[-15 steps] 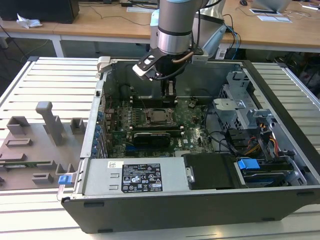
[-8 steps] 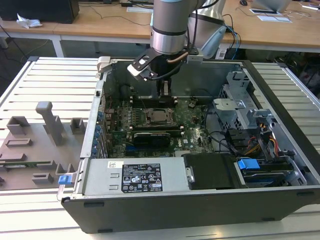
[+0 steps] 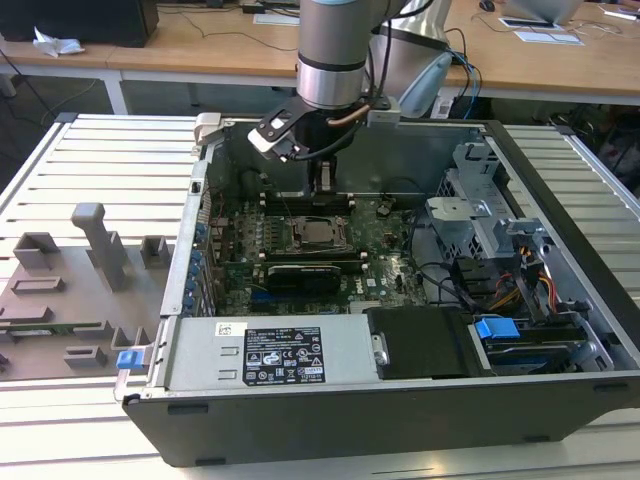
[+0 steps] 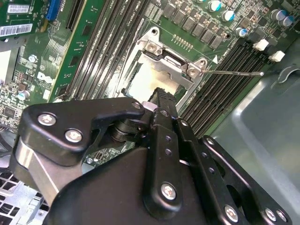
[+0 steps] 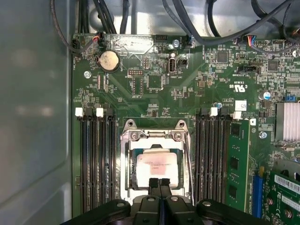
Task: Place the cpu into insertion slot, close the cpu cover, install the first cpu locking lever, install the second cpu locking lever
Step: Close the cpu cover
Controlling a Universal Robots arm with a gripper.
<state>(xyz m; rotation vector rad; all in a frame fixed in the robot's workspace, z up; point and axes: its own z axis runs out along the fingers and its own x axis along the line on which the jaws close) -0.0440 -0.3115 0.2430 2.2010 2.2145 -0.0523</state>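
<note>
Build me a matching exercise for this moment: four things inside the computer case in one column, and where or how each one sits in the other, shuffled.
Things
1. cpu
2. locking lever
3. coin cell battery
4. gripper

States
A. round and silvery, on the green motherboard
B. shut, at the rim of the cover
C. lying flat, seen through the cut-out of the cpu cover
D. thin metal rod sticking out over the black memory slots

Pairs: 1-C, 2-D, 3-A, 4-B

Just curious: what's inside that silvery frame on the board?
The cpu, pale top showing through the cpu cover. The gripper hides one edge; whatever lies beneath the cpu is covered.
</note>
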